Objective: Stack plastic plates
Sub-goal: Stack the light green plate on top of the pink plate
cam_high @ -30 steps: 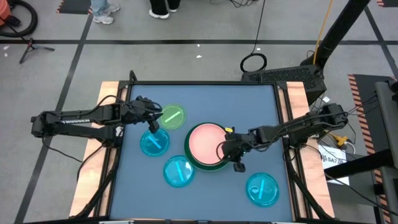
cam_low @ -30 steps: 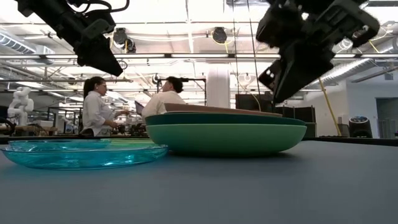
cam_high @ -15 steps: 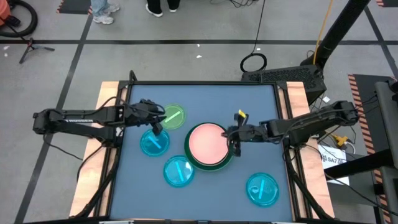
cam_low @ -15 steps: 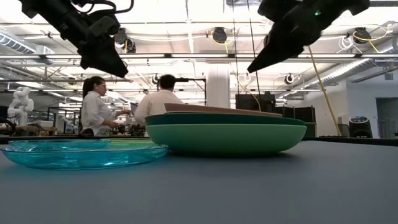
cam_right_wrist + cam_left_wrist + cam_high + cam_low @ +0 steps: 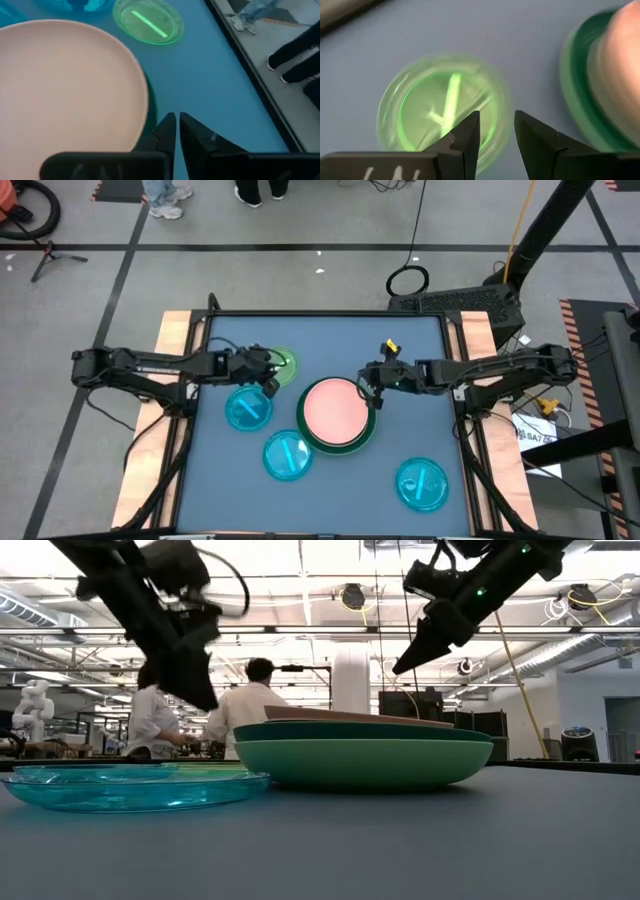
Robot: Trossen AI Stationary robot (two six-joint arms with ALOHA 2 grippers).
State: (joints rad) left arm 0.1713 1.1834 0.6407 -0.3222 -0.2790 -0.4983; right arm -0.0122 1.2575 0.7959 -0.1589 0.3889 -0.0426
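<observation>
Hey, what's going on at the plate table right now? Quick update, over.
Left gripper open, empty, over the lime plate. Right gripper shut, empty, by the pink-topped stack. Three cyan plates loose. Nothing blocking.

A blue-topped desk [image 5: 330,330] with wooden side edges is seen on a grey floor [image 5: 300,275] marked with dark lines. A coiled black cable [image 5: 408,280] is laid beyond it. Two people [image 5: 245,700] are seen in the room behind.

Translucent glossy lime plate [image 5: 442,107]
</observation>
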